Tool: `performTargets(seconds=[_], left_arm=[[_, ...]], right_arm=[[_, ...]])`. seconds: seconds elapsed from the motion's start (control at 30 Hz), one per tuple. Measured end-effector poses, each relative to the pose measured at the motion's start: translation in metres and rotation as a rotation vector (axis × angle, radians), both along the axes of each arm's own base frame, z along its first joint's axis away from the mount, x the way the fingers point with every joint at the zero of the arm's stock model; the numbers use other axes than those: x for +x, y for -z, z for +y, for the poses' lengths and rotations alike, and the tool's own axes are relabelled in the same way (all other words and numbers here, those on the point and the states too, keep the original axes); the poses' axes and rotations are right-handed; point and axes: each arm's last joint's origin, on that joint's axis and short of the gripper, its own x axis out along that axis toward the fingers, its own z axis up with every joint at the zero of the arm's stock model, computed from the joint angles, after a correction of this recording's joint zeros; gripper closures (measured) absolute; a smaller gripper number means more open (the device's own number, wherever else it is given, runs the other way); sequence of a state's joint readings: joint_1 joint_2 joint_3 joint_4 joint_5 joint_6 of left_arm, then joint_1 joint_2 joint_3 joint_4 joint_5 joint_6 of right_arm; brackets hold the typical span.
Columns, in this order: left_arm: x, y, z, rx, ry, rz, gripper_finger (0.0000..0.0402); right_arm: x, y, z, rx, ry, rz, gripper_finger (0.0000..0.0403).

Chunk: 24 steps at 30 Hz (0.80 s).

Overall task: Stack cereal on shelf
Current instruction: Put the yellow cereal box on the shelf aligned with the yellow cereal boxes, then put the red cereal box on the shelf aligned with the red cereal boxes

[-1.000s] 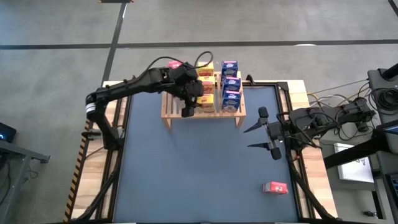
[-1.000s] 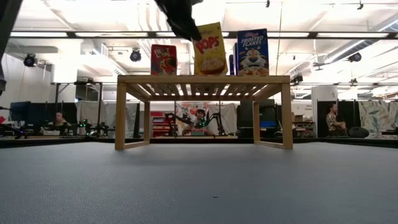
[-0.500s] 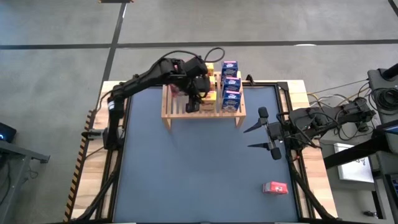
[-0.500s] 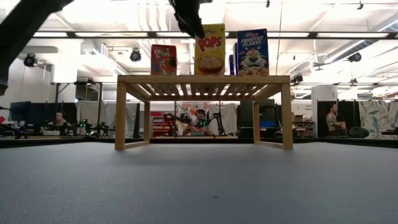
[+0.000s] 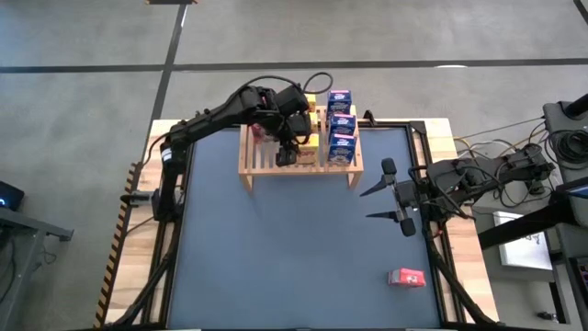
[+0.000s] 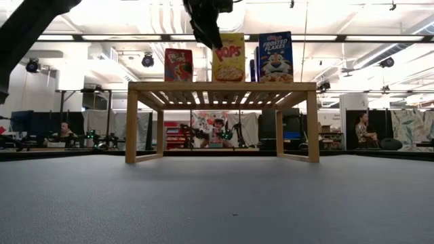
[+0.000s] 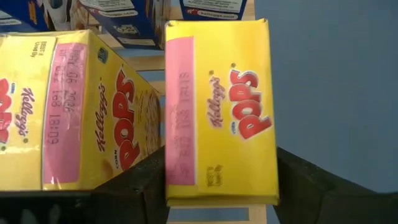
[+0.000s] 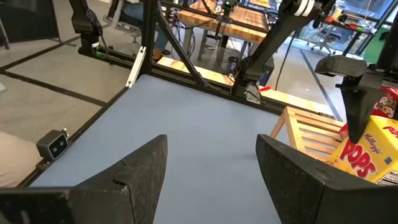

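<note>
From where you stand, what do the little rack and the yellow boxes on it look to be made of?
The rack looks like pale unfinished wood: slatted top, matte surface. The yellow boxes look like thin printed cardboard, slightly glossy, with sharp folded edges, though the material is a guess.

One camera looks straight down on the whole worktop; another sits level at its surface, facing the shelf. Left wrist camera hangs close above the shelf's yellow boxes; right wrist camera views them from afar.

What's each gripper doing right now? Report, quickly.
Left gripper: straddling a yellow cereal box on the shelf; grip cannot be told.
Right gripper: open, empty, at the table's right edge.
</note>
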State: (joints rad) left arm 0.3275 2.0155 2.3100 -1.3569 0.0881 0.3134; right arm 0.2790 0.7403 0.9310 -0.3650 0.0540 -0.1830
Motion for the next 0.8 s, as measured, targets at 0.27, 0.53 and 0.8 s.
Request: performTargets(seconds=[0.27, 0.53, 0.8], left_arm=[[0.0, 0.0, 0.001, -0.004, -0.01, -0.003, 0.0132], [-0.007, -0.006, -0.002, -0.011, -0.024, -0.002, 0.0098], [-0.034, -0.036, -0.012, 0.037, -0.068, -0.04, 0.0097]], right_arm=[[0.0, 0.0, 0.0, 0.0, 0.0, 0.0, 0.0168], [0.0, 0.0, 0.0, 0.007, 0.002, -0.002, 0.0168], [0.0, -0.001, 0.0, 0.011, 0.003, -0.003, 0.0168]])
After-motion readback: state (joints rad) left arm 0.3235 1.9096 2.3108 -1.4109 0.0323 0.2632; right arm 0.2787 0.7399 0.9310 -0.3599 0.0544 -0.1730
